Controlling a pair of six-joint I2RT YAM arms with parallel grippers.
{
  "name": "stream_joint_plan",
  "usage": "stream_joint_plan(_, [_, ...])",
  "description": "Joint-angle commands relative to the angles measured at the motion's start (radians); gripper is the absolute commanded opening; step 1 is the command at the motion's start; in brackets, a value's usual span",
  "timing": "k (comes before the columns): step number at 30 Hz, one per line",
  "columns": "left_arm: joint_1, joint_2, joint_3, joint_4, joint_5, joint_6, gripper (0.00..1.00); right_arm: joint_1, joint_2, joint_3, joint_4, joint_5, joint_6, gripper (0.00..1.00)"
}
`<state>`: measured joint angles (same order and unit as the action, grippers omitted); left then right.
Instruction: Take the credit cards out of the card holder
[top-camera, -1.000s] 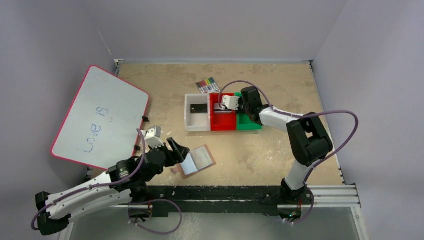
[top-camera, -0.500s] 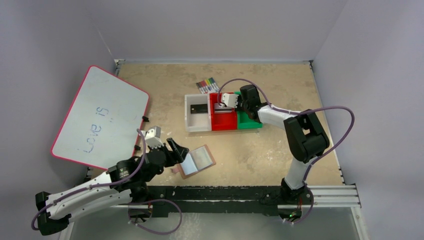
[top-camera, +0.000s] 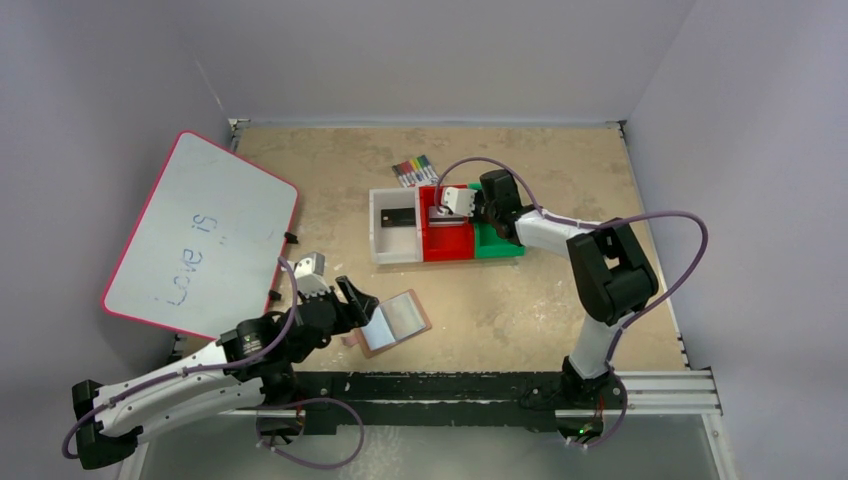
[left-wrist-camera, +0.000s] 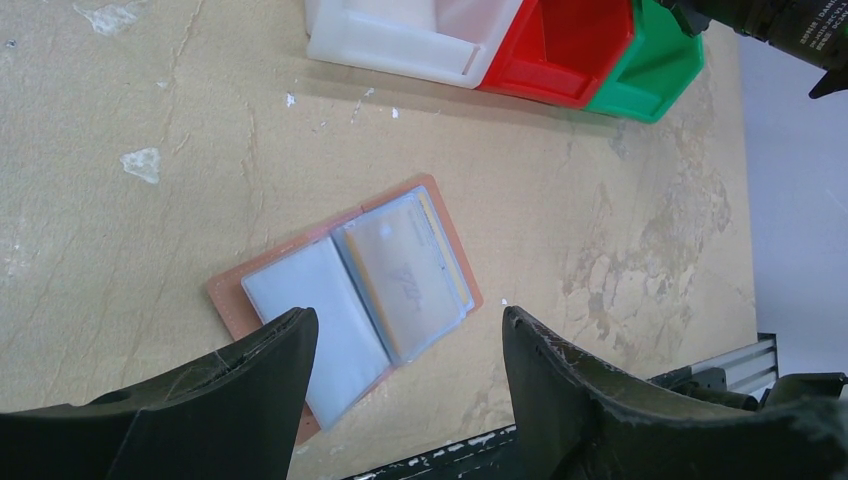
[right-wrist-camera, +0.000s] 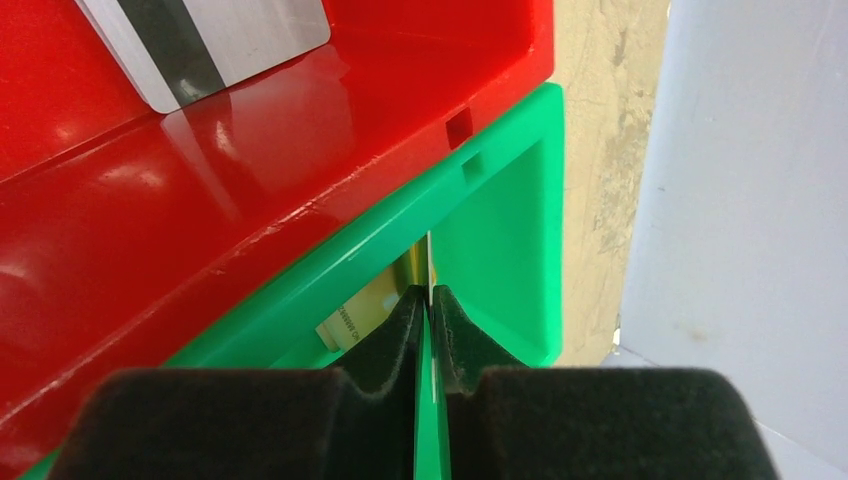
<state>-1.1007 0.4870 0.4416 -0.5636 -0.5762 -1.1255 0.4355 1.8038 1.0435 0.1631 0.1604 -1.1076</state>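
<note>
The tan card holder (top-camera: 395, 322) lies open on the table near the front, with a pale credit card (left-wrist-camera: 405, 275) inside its right clear pocket. My left gripper (left-wrist-camera: 408, 318) hovers open just above the card holder (left-wrist-camera: 265, 290), touching nothing. My right gripper (right-wrist-camera: 428, 295) is over the green bin (right-wrist-camera: 500, 200), its tips shut on a thin credit card (right-wrist-camera: 429, 262) seen edge-on. A gold card face (right-wrist-camera: 365, 312) shows beside the left finger, inside that bin. A silver card with a dark stripe (right-wrist-camera: 210, 40) lies in the red bin (top-camera: 447, 242). A black card (top-camera: 397, 216) lies in the white bin (top-camera: 392, 248).
The three bins stand in a row mid-table. A pack of coloured markers (top-camera: 415, 170) lies just behind them. A red-rimmed whiteboard (top-camera: 200, 235) leans at the left, close to my left arm. The green bin (top-camera: 497, 247) lies under my right gripper (top-camera: 478, 218).
My right arm has shifted slightly over the bins, its elbow moving left. The left arm and the card holder have hardly moved.
</note>
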Motion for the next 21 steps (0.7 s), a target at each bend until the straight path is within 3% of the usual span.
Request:
stream_joint_plan(1, [0.0,-0.006,0.041,0.028,-0.001,-0.003,0.67,-0.008,0.009,0.014,0.011,-0.028,0.005,0.1])
stream_joint_plan(8, [-0.001,-0.013,0.04,0.024,0.0,-0.007,0.67,-0.015,0.003,0.01,-0.004,-0.048,0.018,0.12])
stream_joint_plan(10, [-0.001,-0.013,0.04,0.021,0.001,-0.007,0.67,-0.018,0.003,0.015,-0.021,-0.059,0.019,0.27])
stream_joint_plan(11, [-0.001,-0.013,0.041,0.021,0.001,-0.008,0.67,-0.019,0.003,0.019,-0.032,-0.067,0.021,0.28])
stream_joint_plan(21, [-0.001,-0.013,0.036,0.021,0.001,-0.008,0.66,-0.029,-0.013,0.019,-0.063,-0.104,0.034,0.31])
